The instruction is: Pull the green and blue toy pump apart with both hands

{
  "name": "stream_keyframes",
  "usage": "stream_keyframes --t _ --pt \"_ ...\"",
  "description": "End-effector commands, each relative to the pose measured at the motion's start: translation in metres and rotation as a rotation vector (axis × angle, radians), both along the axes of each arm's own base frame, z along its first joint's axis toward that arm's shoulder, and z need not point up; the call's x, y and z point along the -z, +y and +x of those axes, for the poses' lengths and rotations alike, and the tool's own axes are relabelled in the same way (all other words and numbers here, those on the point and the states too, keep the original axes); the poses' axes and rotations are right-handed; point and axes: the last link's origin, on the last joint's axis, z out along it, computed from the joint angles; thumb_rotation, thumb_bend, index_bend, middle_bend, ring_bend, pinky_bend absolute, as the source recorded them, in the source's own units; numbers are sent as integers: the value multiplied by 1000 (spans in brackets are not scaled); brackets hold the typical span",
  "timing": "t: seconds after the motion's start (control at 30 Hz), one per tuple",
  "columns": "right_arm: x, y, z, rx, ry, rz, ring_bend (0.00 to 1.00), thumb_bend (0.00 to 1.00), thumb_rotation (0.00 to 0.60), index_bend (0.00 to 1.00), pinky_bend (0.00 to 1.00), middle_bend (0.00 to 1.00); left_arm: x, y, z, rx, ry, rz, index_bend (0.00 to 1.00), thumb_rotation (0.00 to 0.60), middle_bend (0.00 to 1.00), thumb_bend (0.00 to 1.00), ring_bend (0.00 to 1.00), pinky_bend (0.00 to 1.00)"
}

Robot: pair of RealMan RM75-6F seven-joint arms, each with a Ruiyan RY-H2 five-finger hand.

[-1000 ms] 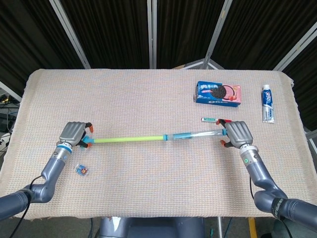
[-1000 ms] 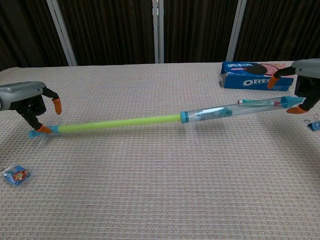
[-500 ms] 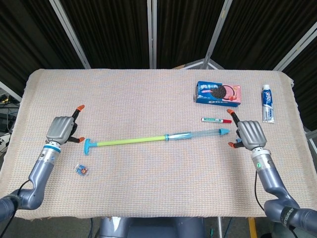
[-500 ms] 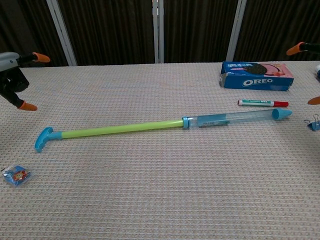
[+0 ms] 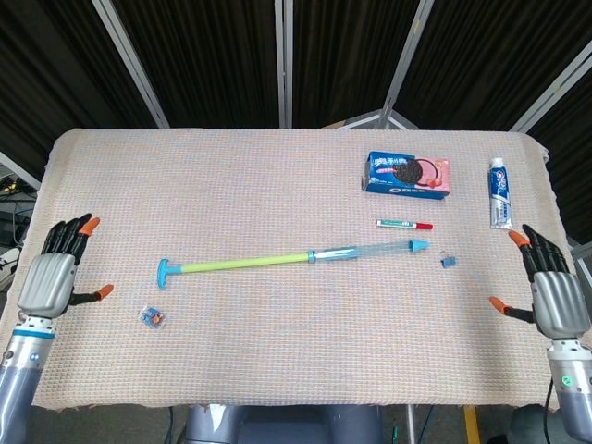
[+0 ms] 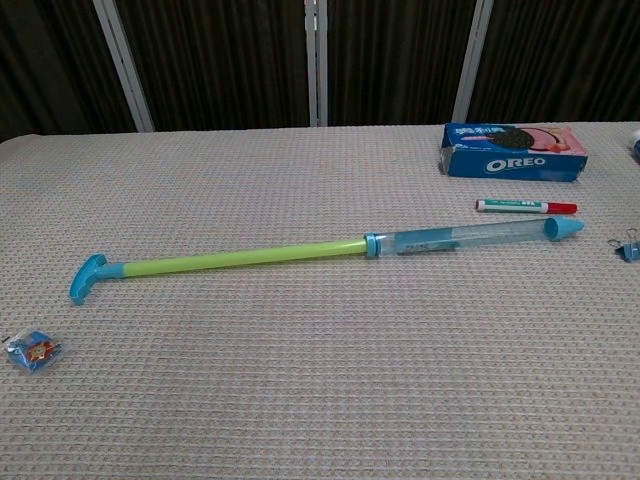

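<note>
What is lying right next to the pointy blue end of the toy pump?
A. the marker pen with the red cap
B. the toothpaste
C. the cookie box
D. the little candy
A, the marker pen lies just behind the blue tip of the toy pump, while the cookie box is farther back.

Toy pump (image 6: pixel 325 246) is lying stretched out across the cloth, Oreo box (image 6: pixel 514 151) sitting at two o'clock, marker (image 6: pixel 527 207) just beside the tip.
</note>
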Motion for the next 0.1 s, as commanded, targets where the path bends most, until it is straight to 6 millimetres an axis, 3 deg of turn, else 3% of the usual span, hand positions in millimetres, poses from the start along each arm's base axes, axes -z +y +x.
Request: stream_keyframes --t 0.03,0.1 --pt "1 24 -3 14 24 -11 0 0 600 0 0 0 1 -18 0 11 21 -13 0 600 0 0 0 0" --pt "2 31 -3 18 31 -23 0 0 600 0 0 0 2 -21 1 16 21 -12 0 600 0 0 0 0"
